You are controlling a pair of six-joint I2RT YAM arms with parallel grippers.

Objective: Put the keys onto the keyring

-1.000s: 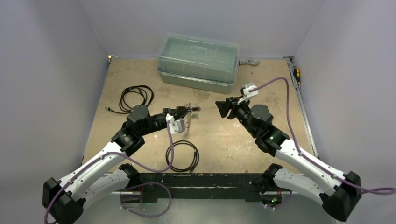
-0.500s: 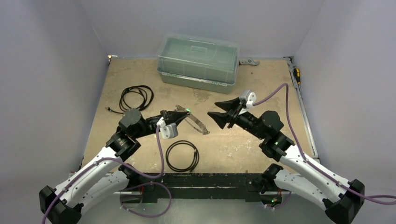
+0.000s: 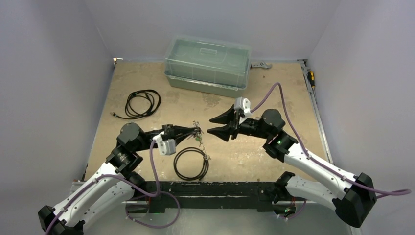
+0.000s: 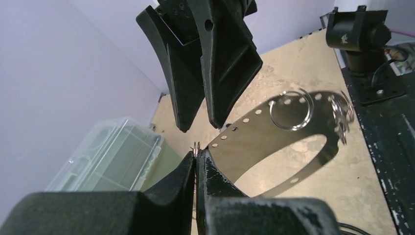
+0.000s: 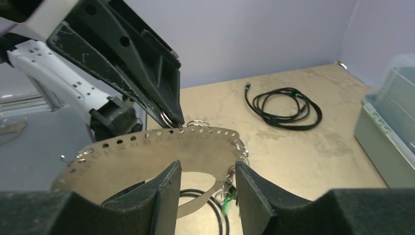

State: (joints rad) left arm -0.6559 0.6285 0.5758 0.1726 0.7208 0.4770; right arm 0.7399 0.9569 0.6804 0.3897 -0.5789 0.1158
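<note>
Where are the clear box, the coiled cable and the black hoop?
clear box [image 3: 208,61]: top view, lid centre.
coiled cable [image 3: 157,102]: top view, coil's right side.
black hoop [image 3: 176,164]: top view, left edge.

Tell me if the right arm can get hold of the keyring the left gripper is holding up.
Probably yes. The right gripper is open and the keyring sits right before its fingers, with nothing between them. The left gripper pinches only its edge, leaving the band free.

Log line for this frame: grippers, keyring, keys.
left gripper: shut on keyring edge, held aloft | right gripper: open, jaws just short of keyring band | green piece: hanging from keyring
</note>
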